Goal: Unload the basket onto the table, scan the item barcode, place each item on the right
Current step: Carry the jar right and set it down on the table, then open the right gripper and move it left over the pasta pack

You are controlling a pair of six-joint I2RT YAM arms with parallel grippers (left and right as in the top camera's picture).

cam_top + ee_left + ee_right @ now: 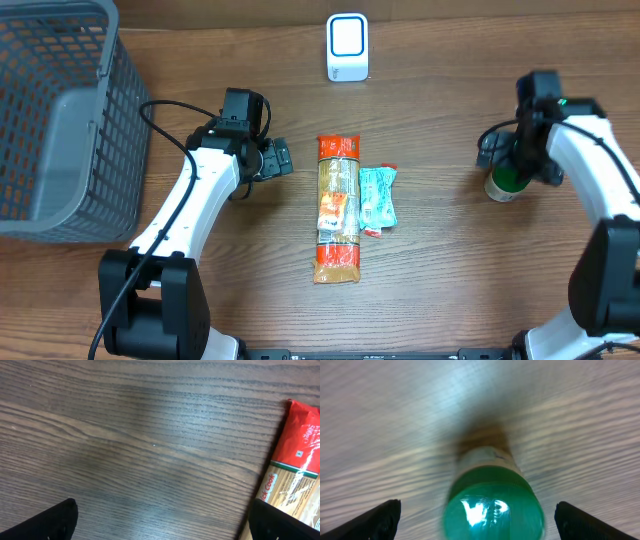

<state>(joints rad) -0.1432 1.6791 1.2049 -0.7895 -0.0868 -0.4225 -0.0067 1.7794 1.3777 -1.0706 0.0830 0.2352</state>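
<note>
The green-capped bottle (505, 183) stands upright on the wooden table (450, 290) at the right of the overhead frame. The right gripper (477, 519) hangs directly over it, jaws spread wide, with a gap on each side of the cap, so nothing is held. The white barcode scanner (347, 47) sits at top centre, well apart from the bottle. In the middle lies a long pasta packet (337, 208) with a teal sachet (378, 198) touching its right edge. The left gripper (162, 525), wide and empty, hovers just left of the packet's red upper end. A grey mesh basket (60, 120) fills the upper left.
</note>
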